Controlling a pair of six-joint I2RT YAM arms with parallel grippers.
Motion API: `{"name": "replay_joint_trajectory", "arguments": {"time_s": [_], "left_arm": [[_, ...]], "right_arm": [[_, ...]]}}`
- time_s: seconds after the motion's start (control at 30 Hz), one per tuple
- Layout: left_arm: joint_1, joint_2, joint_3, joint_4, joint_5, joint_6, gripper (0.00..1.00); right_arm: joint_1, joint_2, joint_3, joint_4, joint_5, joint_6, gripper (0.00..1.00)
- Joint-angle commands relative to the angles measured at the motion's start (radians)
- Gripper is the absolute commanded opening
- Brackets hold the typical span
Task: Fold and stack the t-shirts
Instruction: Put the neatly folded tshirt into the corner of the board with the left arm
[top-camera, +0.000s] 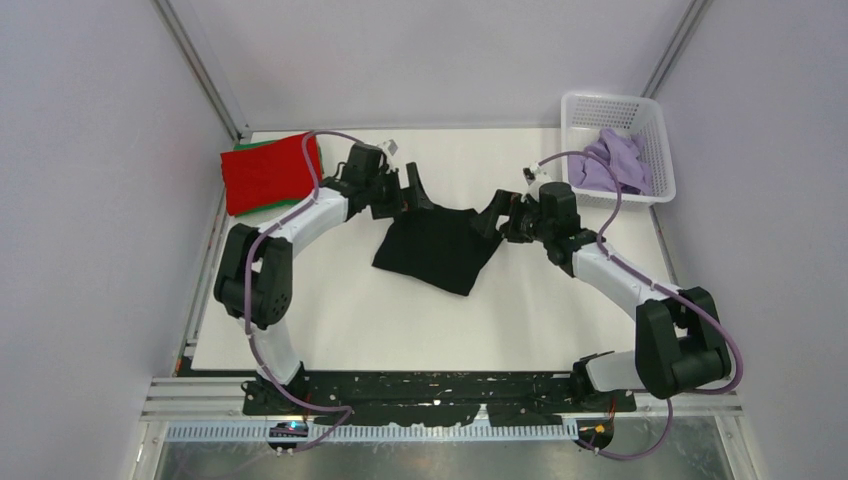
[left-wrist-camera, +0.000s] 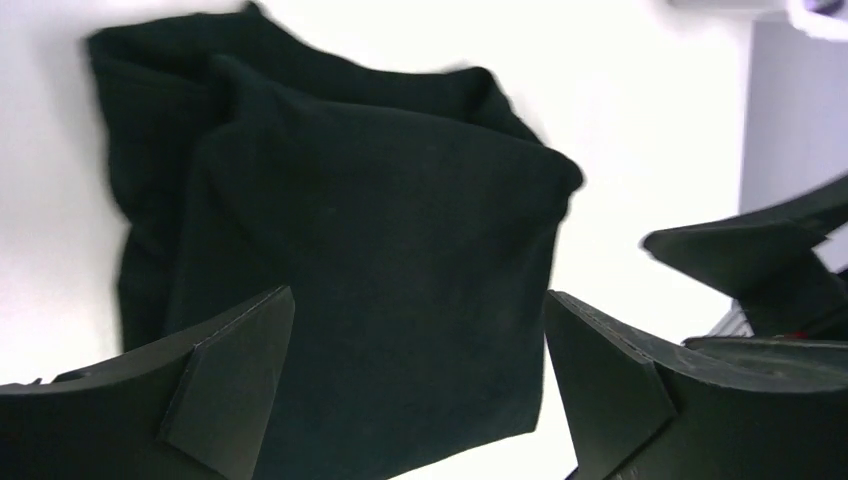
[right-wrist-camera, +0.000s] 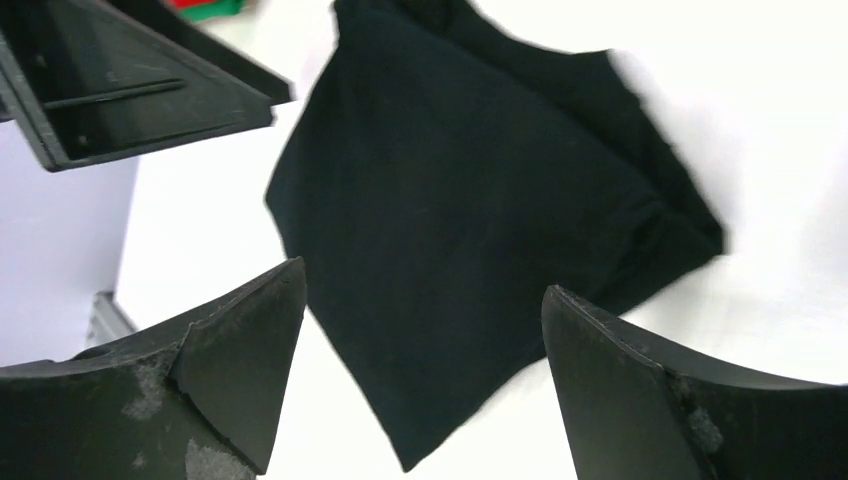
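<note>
A folded black t-shirt lies on the white table's middle. It shows in the left wrist view and the right wrist view. My left gripper hangs open and empty above its far left corner. My right gripper hangs open and empty above its far right corner. A folded red t-shirt lies on a green one at the far left. A lavender t-shirt sits crumpled in the basket.
A white mesh basket stands at the table's far right corner. Metal frame posts rise at the back corners. The table's white mat ends at a black rail near the arm bases.
</note>
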Motion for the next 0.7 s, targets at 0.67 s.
{"name": "replay_joint_trajectory", "arguments": {"time_s": [0.67], "left_arm": [[-0.021,0.147,-0.029,-0.077,0.028,-0.02,1.0]], "right_arm": [[0.019,0.365,-0.04,0.172,-0.101,0.105,0.96]]}}
